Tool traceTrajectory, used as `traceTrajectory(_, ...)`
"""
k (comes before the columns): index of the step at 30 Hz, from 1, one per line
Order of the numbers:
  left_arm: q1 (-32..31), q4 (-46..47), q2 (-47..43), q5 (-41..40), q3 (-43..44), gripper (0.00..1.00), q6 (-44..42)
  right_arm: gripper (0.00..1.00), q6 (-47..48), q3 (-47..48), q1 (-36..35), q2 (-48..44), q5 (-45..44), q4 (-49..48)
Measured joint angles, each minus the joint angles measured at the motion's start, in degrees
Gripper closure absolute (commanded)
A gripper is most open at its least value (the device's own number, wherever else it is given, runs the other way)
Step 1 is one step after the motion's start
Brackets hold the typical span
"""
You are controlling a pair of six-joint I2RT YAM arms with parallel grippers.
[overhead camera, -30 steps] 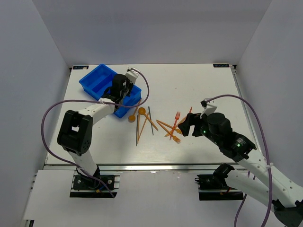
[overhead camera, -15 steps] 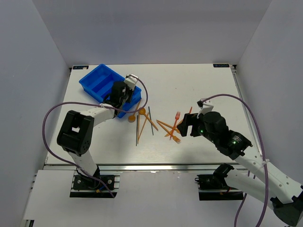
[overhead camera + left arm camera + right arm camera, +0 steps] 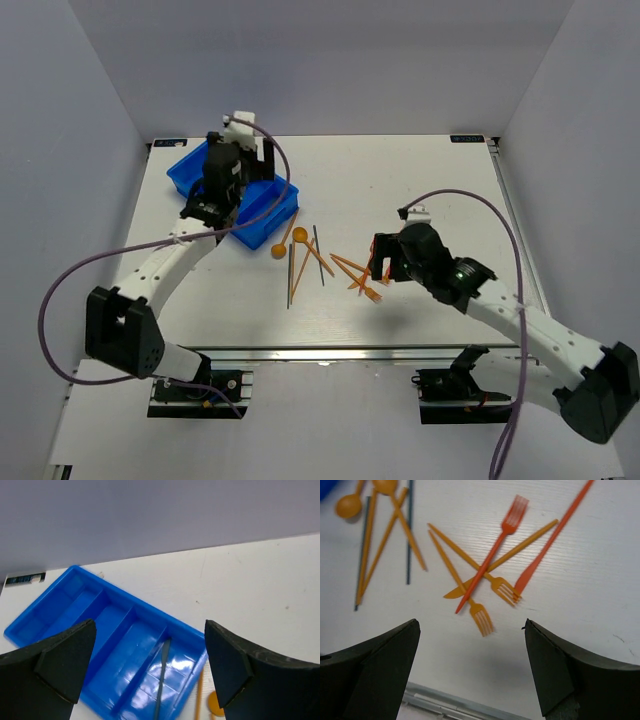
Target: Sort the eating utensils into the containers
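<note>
The blue tray [image 3: 270, 206] stands at the back left, its long compartments [image 3: 75, 610] plain in the left wrist view. A dark grey utensil [image 3: 161, 680] lies in its rightmost compartment. My left gripper [image 3: 226, 176] hangs open above the tray [image 3: 149, 630], holding nothing. Loose utensils lie mid-table: two orange spoons [image 3: 278, 250], dark sticks [image 3: 318, 255] and a crossed pile of orange and red forks and knives [image 3: 360, 270]. My right gripper [image 3: 385, 262] hovers open just right of that pile. In the right wrist view its fingers [image 3: 470, 630] frame an orange fork [image 3: 480, 615], below a red fork [image 3: 492, 555].
A long red knife [image 3: 550, 540] lies at the pile's right side. One orange spoon [image 3: 216, 702] rests just outside the tray's near corner. The enclosure walls rise behind the tray, and the table's front rail [image 3: 450, 702] runs close below the right gripper.
My left gripper has opened and pulled back and left over the tray; the dark grey utensil now lies in it. My right gripper has come down lower by the pile, still open.
</note>
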State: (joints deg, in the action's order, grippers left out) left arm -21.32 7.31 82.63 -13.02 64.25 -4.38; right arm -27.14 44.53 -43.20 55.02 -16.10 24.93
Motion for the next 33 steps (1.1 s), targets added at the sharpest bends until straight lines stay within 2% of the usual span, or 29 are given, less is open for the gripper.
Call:
traceTrajectory(2,0.0,-6.4,-2.1,-3.5,4.9,0.02,5.4,0.11,-1.9,1.5,0.6,5.0,-2.6,0.6)
traceTrajectory(6,0.1,-18.2,-8.1,-7.6,10.4,0.02,14.9,0.32,-5.7,3.7,1.7,14.3,-7.4,1.2)
traceTrajectory(7,0.2,-20.7,-10.9,-8.0,9.9,0.02,16.6,0.46,-6.2,3.9,2.4,16.2,-8.1,1.2)
traceTrajectory(9,0.2,-23.3,-17.4,-8.1,6.0,0.02,18.7,0.52,-7.1,4.1,4.1,19.1,-8.7,0.9)
traceTrajectory(13,0.2,-27.4,-30.8,-8.5,-5.7,0.02,19.9,0.50,-7.4,4.1,9.9,23.8,-8.3,-1.4)
traceTrajectory(17,0.2,-29.4,-37.9,-8.7,-14.9,0.02,20.2,0.51,-6.5,5.7,14.2,31.2,-7.6,-3.5)
traceTrajectory(21,0.2,-30.7,-38.9,-8.1,-19.9,0.02,20.6,0.56,-5.3,8.5,17.0,37.9,-5.9,-4.9)
traceTrajectory(25,0.2,-31.2,-38.8,-7.2,-20.7,0.02,20.6,0.57,-4.0,12.5,19.0,42.8,-4.3,-5.8)
traceTrajectory(33,0.2,-30.9,-38.4,-6.8,-20.7,0.02,20.6,0.60,-3.7,16.5,19.4,45.8,-2.7,-6.9)
